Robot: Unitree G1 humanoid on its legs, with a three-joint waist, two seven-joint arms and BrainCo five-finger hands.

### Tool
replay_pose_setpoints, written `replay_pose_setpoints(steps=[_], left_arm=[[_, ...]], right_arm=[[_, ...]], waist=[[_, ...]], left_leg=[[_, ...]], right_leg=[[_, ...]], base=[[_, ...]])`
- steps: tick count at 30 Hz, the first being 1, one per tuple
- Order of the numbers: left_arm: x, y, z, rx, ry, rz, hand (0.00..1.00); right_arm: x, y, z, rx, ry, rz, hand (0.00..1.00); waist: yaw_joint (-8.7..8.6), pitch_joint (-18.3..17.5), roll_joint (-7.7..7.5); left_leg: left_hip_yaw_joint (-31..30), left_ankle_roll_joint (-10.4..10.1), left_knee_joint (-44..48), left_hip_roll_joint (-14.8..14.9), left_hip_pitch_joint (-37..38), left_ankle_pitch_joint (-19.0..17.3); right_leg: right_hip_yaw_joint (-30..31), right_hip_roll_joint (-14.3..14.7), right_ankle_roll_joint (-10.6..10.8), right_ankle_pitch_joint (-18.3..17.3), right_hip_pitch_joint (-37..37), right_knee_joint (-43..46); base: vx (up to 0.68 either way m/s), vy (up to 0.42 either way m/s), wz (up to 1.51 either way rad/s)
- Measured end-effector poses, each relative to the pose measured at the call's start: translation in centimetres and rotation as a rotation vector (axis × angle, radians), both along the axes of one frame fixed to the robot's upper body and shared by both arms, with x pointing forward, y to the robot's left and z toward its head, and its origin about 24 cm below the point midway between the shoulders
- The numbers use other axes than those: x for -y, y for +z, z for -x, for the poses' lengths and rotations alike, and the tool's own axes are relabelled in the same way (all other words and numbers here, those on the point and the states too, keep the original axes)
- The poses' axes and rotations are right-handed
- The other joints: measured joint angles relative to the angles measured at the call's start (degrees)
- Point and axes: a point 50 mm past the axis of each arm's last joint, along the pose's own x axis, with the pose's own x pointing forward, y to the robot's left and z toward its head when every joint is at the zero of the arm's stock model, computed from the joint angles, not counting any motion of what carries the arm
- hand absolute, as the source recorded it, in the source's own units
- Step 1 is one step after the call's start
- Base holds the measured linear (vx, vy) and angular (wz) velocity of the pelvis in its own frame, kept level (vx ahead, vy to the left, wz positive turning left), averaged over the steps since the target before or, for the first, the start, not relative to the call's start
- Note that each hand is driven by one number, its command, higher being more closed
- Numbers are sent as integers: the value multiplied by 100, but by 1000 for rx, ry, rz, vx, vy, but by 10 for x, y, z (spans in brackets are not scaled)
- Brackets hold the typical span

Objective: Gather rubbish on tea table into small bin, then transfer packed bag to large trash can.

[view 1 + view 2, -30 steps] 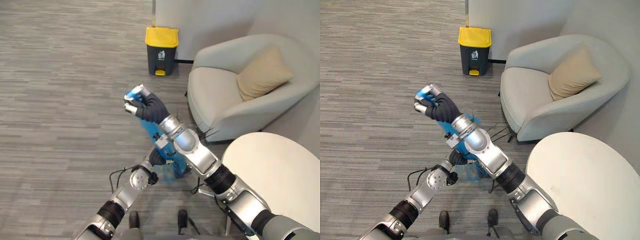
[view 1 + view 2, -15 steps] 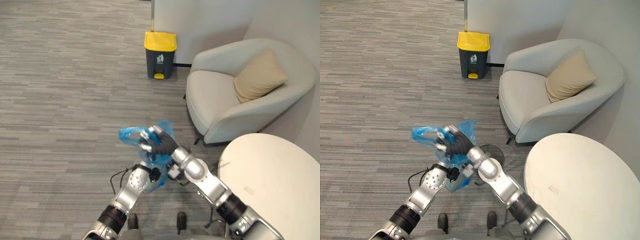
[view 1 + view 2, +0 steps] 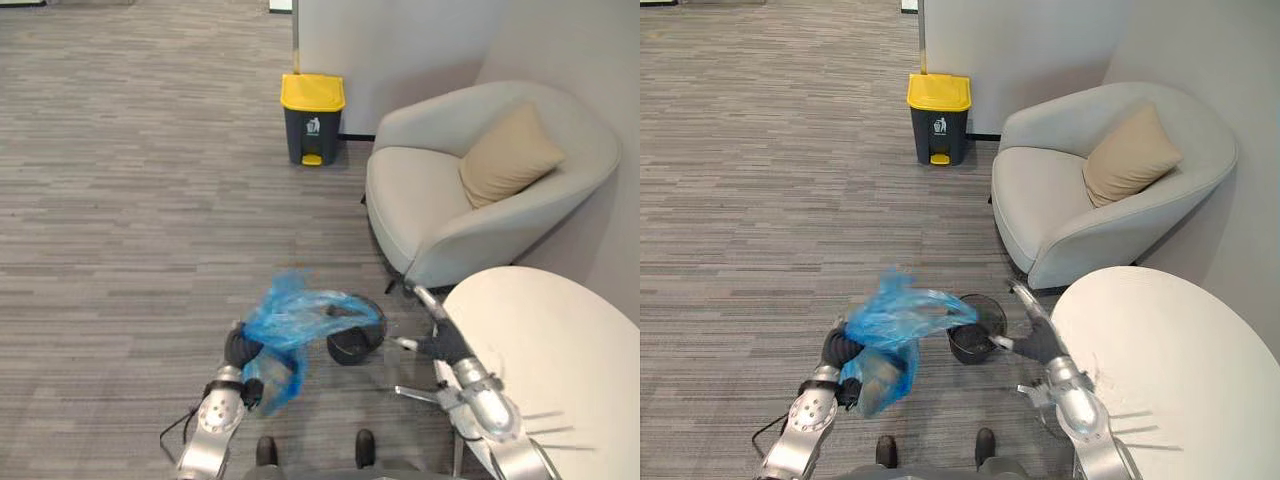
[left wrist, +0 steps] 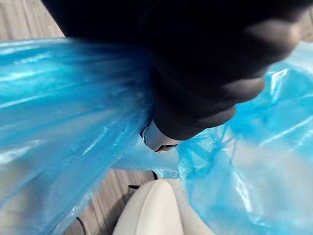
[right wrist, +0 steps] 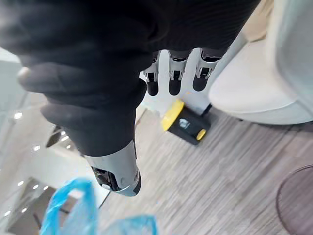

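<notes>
A crumpled blue plastic bag (image 3: pixel 292 322) hangs low over the floor, and my left hand (image 3: pixel 238 348) is shut on it from beneath. In the left wrist view the bag's film (image 4: pixel 63 112) wraps around the dark cover of that hand (image 4: pixel 195 73). The small black mesh bin (image 3: pixel 352 345) stands on the floor just right of the bag, with no liner in it. My right hand (image 3: pixel 440 340) is open beside the tea table (image 3: pixel 560 340), apart from the bag; its fingers (image 5: pixel 173 78) are straight. The large yellow-lidded trash can (image 3: pixel 312 118) stands far off by the wall.
A pale armchair (image 3: pixel 440 200) with a tan cushion (image 3: pixel 510 155) sits between the table and the trash can. Grey plank floor (image 3: pixel 140 200) stretches open to the left and up to the can.
My right hand has let go of the bag, opened and drawn back to the table side. The bag's top has come down from its raised position, and the bag has moved sideways with my left hand. The camera has shifted.
</notes>
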Motion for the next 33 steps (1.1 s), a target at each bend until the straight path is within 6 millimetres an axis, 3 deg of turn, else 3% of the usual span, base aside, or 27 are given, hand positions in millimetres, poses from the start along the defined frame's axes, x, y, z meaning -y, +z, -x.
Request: replay_pose_setpoints(steps=[1,3,7,9,11,12,15,17,18,21,22,23,24,25,26,27,29,31,33], left_arm=[[-5,-4,4,-21,21,4,100],[-19,-20,20,-110,72,9,100],[-33,-39,44,-223,141,50,100],[-38,-46,52,-257,196,84,100],[-38,-49,58,-265,224,107,100],[-38,-50,61,-267,247,123,100],[-33,-50,60,-254,263,157,100],[-31,-50,60,-252,263,166,100],[-31,-49,62,-249,261,166,100],[-33,-46,61,-244,238,157,100],[-35,-43,59,-235,230,149,100],[-33,-41,55,-226,213,143,100],[-33,-40,54,-221,201,138,100],[-33,-38,53,-216,189,128,100],[-36,-37,53,-220,179,113,100],[-36,-38,53,-228,170,107,100],[-34,-37,49,-227,155,104,100],[-29,-36,37,-212,130,109,100],[-30,-40,32,-222,135,111,100]], right_arm=[[4,-6,4,-31,-19,-1,0],[23,-38,19,-186,-118,-60,0],[38,-80,48,-413,-216,-129,0],[42,-101,64,-527,-297,-184,0],[41,-108,71,-564,-317,-200,0],[38,-110,74,-573,-334,-221,0],[32,-111,71,-562,-372,-248,0],[30,-110,65,-544,-390,-264,0],[27,-107,61,-524,-385,-273,0],[25,-105,58,-503,-412,-295,0],[24,-103,57,-493,-418,-297,0],[24,-101,55,-481,-415,-296,0],[22,-100,54,-478,-409,-297,0],[19,-100,53,-475,-406,-306,0],[14,-101,53,-474,-412,-328,0],[10,-101,52,-474,-409,-340,0],[10,-99,49,-460,-415,-340,0],[13,-100,48,-460,-424,-333,0],[17,-106,52,-496,-429,-314,0]], waist=[[-22,-12,24],[-44,-70,120],[-53,-47,261],[-30,59,319],[-15,118,361],[-22,152,338],[-5,169,374],[148,229,333],[247,294,293],[264,410,93],[254,458,15],[248,539,-43],[215,564,-37],[171,632,21],[68,693,-1],[0,690,-34],[-64,701,-21],[-124,759,84],[-249,754,109]], left_leg=[[-12,-3,0,-3,-3,-2],[-90,-4,0,-12,-57,-6],[-248,-20,116,-39,-255,-77],[-427,-6,704,-68,-619,-369],[-349,72,1073,-46,-830,-555],[288,282,1357,128,-988,-695],[1724,433,1944,568,-1136,-855],[1789,350,2167,552,-1193,-1036],[1761,312,2505,526,-1233,-1353],[1803,348,3131,396,-1310,-1952],[1761,341,3249,327,-1282,-2108],[1672,380,3409,245,-1261,-2338],[1601,448,3455,230,-1173,-2444],[1525,441,3452,216,-1112,-2494],[1370,459,3410,219,-942,-2605],[1320,422,3294,210,-727,-2679],[1256,284,3061,130,-406,-2755],[1128,163,2834,90,-116,-2743],[933,12,2604,-12,393,-2671]], right_leg=[[-15,-4,4,-6,4,-1],[-110,-20,-6,-39,-1,-6],[-281,-60,20,-151,-39,78],[-497,-144,38,-392,-131,439],[-710,-218,58,-550,-158,676],[-1005,-323,104,-657,-151,795],[-1364,-564,241,-835,-126,949],[-1391,-674,348,-934,-96,1066],[-1404,-781,457,-1056,-1,1129],[-1388,-1199,639,-1598,3,1794],[-1323,-1329,465,-1715,-61,2168],[-1000,-1467,129,-1666,-428,3088],[-621,-1464,-228,-1419,-901,3993],[-381,-1419,-271,-1291,-1188,4529],[-110,-1143,71,-1627,-1450,5132],[-102,-908,118,-1859,-1693,5254],[-291,-643,110,-1977,-2106,4970],[-663,-453,73,-1925,-2451,4244],[-865,-144,-375,-1299,-2663,3234]], base=[[5,2,11],[6,-2,17],[-5,4,26],[-34,29,54],[-4,27,67],[25,25,84],[89,122,81],[141,174,35],[136,192,9],[182,216,29],[316,240,39],[270,185,24],[217,181,22],[273,170,37],[476,162,43],[517,123,34],[526,61,20],[521,8,52],[640,-64,73]])
